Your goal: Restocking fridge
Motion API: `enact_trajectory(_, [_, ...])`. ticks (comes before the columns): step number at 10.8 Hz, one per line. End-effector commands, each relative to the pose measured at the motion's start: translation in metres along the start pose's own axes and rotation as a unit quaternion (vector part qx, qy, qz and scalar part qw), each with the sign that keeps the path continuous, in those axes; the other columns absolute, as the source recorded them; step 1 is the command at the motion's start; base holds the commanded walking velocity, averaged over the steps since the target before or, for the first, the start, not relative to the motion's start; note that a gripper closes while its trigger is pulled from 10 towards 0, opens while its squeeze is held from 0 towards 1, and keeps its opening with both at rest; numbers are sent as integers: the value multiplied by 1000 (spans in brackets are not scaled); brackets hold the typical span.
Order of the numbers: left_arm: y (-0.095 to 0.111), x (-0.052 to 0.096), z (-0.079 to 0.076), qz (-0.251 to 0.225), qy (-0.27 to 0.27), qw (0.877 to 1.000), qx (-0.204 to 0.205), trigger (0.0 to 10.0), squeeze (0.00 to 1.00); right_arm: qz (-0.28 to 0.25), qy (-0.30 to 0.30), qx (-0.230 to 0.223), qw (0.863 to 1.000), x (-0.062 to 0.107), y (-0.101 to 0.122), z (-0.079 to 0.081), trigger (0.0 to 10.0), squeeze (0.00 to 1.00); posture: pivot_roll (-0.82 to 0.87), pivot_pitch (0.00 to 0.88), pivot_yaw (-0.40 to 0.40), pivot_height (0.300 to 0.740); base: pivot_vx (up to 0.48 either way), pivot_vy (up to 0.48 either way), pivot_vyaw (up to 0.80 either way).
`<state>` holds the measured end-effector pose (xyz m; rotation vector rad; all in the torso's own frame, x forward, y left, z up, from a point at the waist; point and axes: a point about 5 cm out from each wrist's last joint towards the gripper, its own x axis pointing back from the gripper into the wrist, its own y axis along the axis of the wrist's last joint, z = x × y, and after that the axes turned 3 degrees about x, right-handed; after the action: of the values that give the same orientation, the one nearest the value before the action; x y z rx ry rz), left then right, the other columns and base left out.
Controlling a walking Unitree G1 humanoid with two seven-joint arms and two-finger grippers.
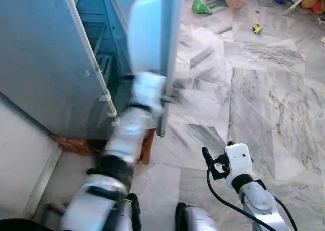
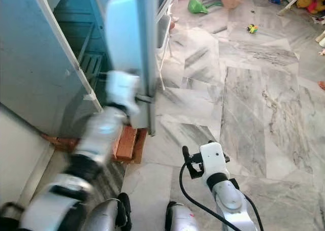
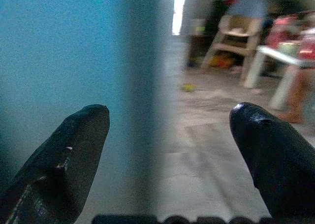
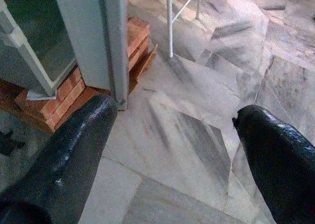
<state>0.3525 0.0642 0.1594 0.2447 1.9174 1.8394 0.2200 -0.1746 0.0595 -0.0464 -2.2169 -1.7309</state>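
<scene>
Nearest the head camera, the right arm is bent low in front of the robot, its white wrist raised over the marble floor (image 1: 264, 104) with a black cable looping beneath it. The right gripper (image 4: 172, 135) hangs above bare floor tiles, its two black fingers (image 4: 69, 150) spread wide apart and holding nothing. Beyond them the right wrist view shows the foot of the fridge door and the red bricks (image 4: 138, 37) on which the fridge stands.

The left arm stretches forward and upward, blurred, its silver forearm rising from the lower left to the edge of the open fridge door (image 1: 170, 48). The left gripper (image 3: 167, 130) is at that door edge: its fingers (image 3: 74, 150) stand open, one on each side of the grey vertical edge of the door, not closed on it.

The blue fridge (image 1: 45, 63) stands open on the left, its dim interior with shelves visible between cabinet and door. Farther off on the floor lie a green toy (image 1: 201, 6) and a small yellow toy (image 1: 258, 28).
</scene>
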Motion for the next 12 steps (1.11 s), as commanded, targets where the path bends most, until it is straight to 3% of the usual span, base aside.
enact_trajectory(1, [-4, 9, 17, 10, 36, 999, -1, 10000, 0, -1, -3, -2, 1000, 1, -3, 0, 10000, 0, -52, 170, -9, 740, 0, -442, 0])
enact_trajectory(2, [-9, 17, 26, 22, 49, 999, -9, 10000, 0, -7, 2, -4, 1000, -3, -1, 3, 10000, 0, -45, 166, -10, 740, 0, -420, -800])
enact_trajectory(3, [-11, 19, 24, 24, 46, 999, -10, 10000, 0, -13, 3, -4, 1000, -4, 2, 4, 10000, 0, -41, 162, -11, 740, 266, -398, -619])
enact_trajectory(6, [-7, 11, 18, 22, 40, 999, -13, 10000, 0, -23, -3, -3, 1000, -6, 10, 6, 10000, 0, -50, 159, -2, 740, 295, -375, 0])
enact_trajectory(7, [-12, 7, 30, 52, 97, 993, -43, 10000, 0, -27, -5, -3, 1000, -5, 12, 7, 10000, 0, -54, 157, 4, 740, 304, 371, 0])
enact_trajectory(9, [-6, 4, 39, 40, 119, 991, -41, 10000, 0, -27, -9, -4, 1000, -4, 13, 8, 10000, 0, -56, 158, 10, 740, 0, 229, 0])
enact_trajectory(12, [-23, 27, 36, 51, 147, 987, -36, 10000, 0, -27, -10, -7, 1000, -3, 14, 8, 10000, 0, -47, 163, 10, 740, 0, 0, 0])
